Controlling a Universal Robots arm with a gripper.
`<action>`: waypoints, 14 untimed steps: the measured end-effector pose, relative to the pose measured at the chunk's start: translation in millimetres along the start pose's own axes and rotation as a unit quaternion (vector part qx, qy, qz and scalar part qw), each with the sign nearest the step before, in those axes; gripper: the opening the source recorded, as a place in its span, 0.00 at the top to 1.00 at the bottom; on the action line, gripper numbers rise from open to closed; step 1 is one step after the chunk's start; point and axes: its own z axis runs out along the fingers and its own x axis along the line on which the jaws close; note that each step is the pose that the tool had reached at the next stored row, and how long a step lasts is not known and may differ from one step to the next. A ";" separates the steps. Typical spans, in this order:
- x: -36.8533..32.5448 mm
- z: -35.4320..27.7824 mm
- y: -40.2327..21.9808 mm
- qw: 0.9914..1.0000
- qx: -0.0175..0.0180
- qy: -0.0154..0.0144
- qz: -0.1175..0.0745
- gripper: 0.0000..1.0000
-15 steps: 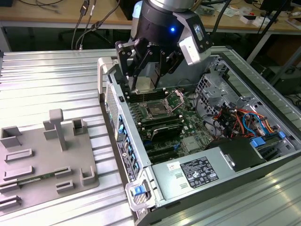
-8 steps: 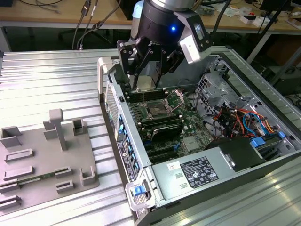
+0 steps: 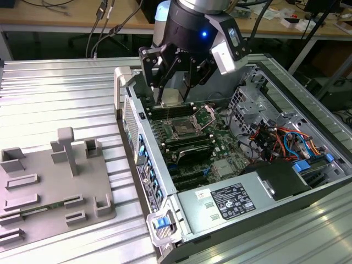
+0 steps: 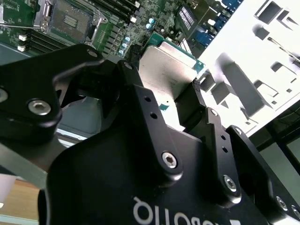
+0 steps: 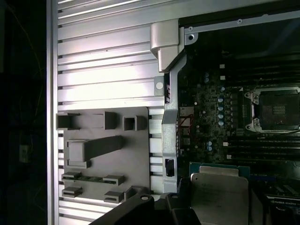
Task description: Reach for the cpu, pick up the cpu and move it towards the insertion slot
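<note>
Cpu [image 4: 169, 65] is sitting clamped in the pincer [image 3: 175, 99], black fingers [image 4: 196, 101] pressing on opposite edges, silvery plate facing out in both wrist views. Pincer is hanging over the open computer case [image 3: 308, 181], holding the cpu in the air above the motherboard [image 3: 212, 148], near the case's far wall. Insertion slot [image 3: 181, 131] is lying just below and nearer the camera in the exterior view, dark centre exposed. Grey fixture tray [image 3: 55, 181] is resting on the ribbed metal counter [image 3: 66, 93], well apart from the case, toward the exterior view's left.
</note>
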 end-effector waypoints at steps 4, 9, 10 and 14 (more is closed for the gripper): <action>-2.8 0.8 0.4 1.000 0.000 0.000 0.003 0.45; -10.6 3.6 1.2 1.000 0.000 0.000 0.012 0.45; -12.1 4.6 1.5 1.000 0.000 0.000 0.014 0.45; -16.5 9.5 2.2 1.000 -0.001 0.000 0.021 0.45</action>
